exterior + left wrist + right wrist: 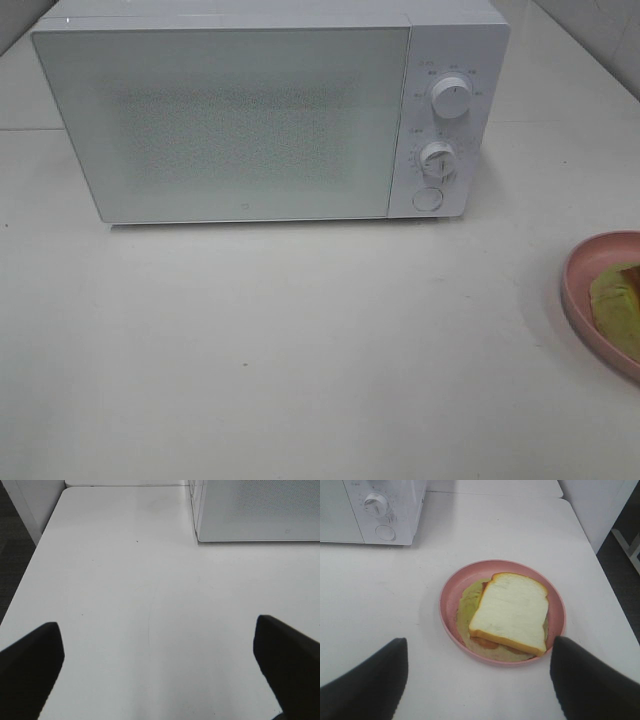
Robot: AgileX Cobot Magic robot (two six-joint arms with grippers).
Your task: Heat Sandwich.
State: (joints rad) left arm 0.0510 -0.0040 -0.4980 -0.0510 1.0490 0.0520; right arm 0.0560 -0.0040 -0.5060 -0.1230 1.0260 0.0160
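Left end effector [157,667]: jaws wide, holding nothing, over bare tabletop [125,580] near its outer edge.
Microwave [250,120]: door shut, at the tabletop's back.
Sandwich [511,611]: square white slice, tan crust, yellow-green filling beneath; lies on the pink plate [451,592] at the tabletop's right edge.
Right end effector [477,680]: jaws wide, empty, just short of the plate.
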